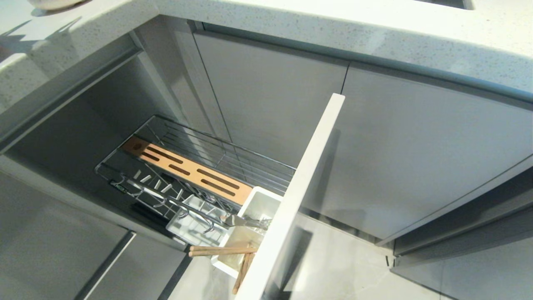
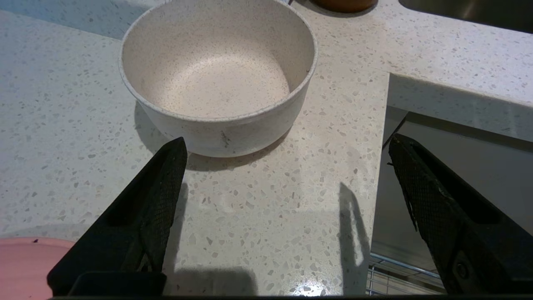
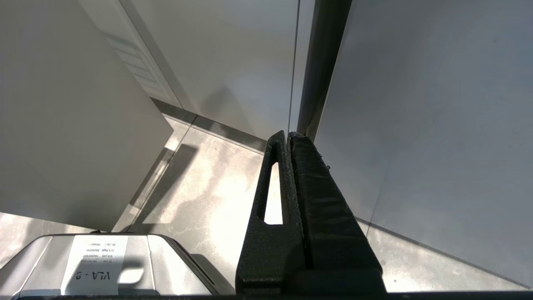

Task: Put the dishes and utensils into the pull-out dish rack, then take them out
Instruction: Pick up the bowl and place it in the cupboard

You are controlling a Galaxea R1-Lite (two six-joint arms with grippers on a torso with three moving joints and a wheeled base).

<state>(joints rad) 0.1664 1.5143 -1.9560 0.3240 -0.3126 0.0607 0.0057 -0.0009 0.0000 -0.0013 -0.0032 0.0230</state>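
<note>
Black fingers of the left gripper (image 2: 283,175) stood spread wide above the speckled countertop (image 2: 258,216), holding nothing. Pulled out below, the pull-out dish rack (image 1: 195,166) showed chrome wire and an orange-brown slotted strip. On the countertop sat the white bowl (image 2: 218,75), empty, upright. Chopsticks (image 1: 222,251) and spoon (image 1: 245,222) lay across the white caddy (image 1: 260,204). The right gripper (image 3: 289,137) hung pressed together near the floor.

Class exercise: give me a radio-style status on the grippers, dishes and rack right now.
Left gripper open over counter, short of bowl. Right gripper shut, parked. Rack out; chopsticks, spoon in caddy. Path clear.
</note>
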